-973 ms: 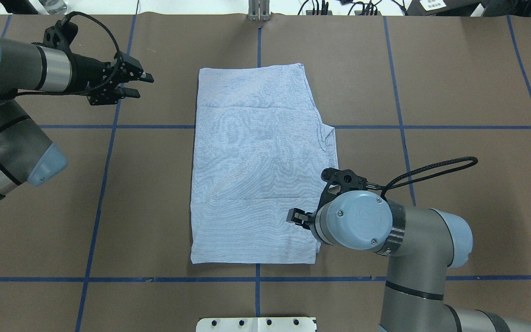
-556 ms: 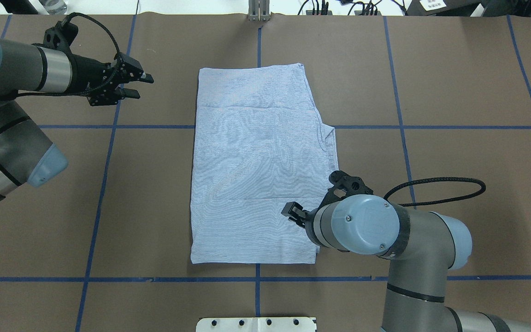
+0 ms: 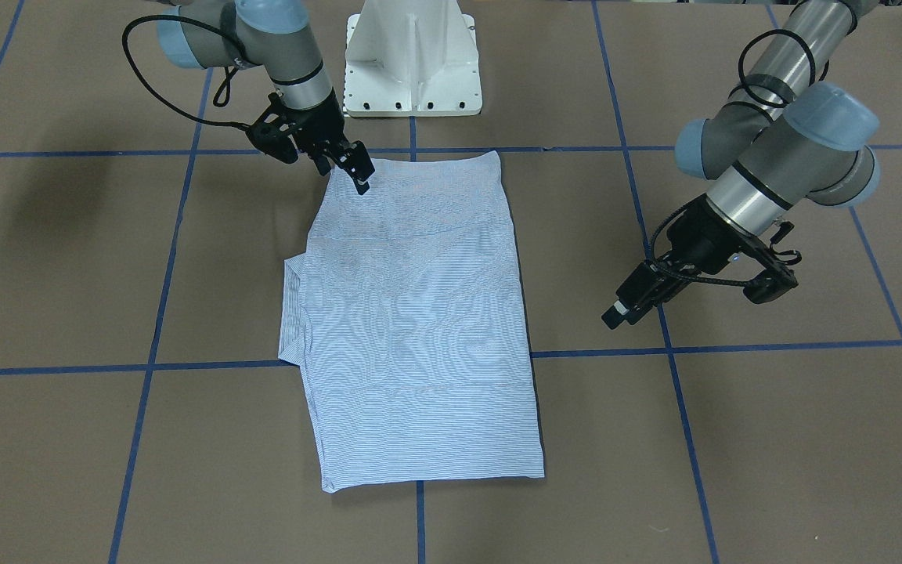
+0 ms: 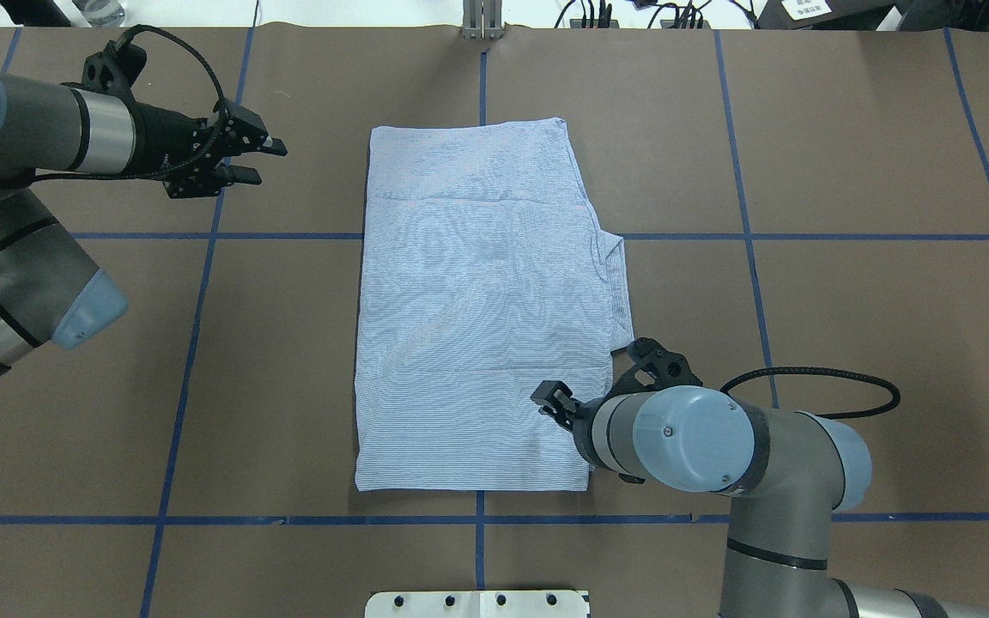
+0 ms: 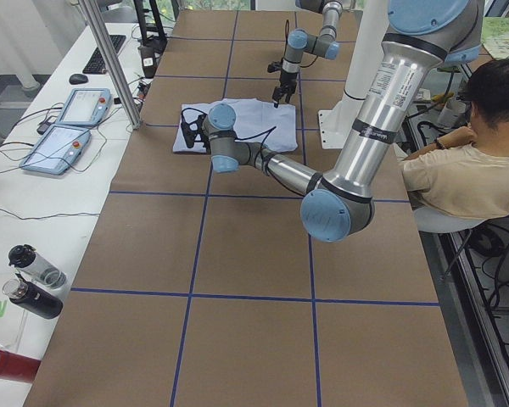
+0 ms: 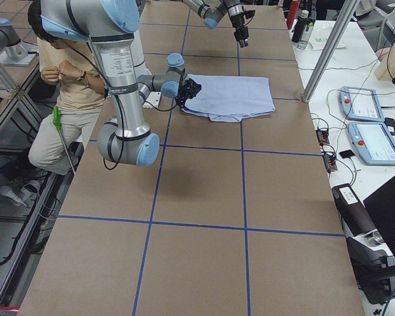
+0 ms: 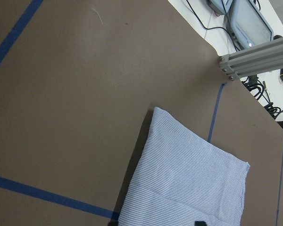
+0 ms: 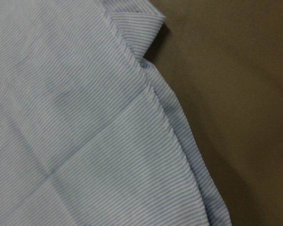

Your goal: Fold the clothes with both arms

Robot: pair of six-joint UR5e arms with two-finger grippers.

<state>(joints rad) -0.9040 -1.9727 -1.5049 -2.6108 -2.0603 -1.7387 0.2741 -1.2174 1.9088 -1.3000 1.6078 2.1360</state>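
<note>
Shirt (image 4: 477, 326): folded flat, worktop (image 4: 846, 172) centre.
Right jaws: close over shirt, by near right corner; open, how wide cannot be told; nothing lifted.
Left jaws: well apart from shirt, spread, empty.
Method: pinch every layer at the hem; raise both corners level.
Surroundings: white pedestal (image 3: 412, 70); side flap (image 4: 619, 283) may snag.

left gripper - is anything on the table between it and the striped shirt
Nothing visible does. The left gripper hangs off to the side of the striped shirt, and only bare brown table lies between it and the shirt's nearest edge.
</note>
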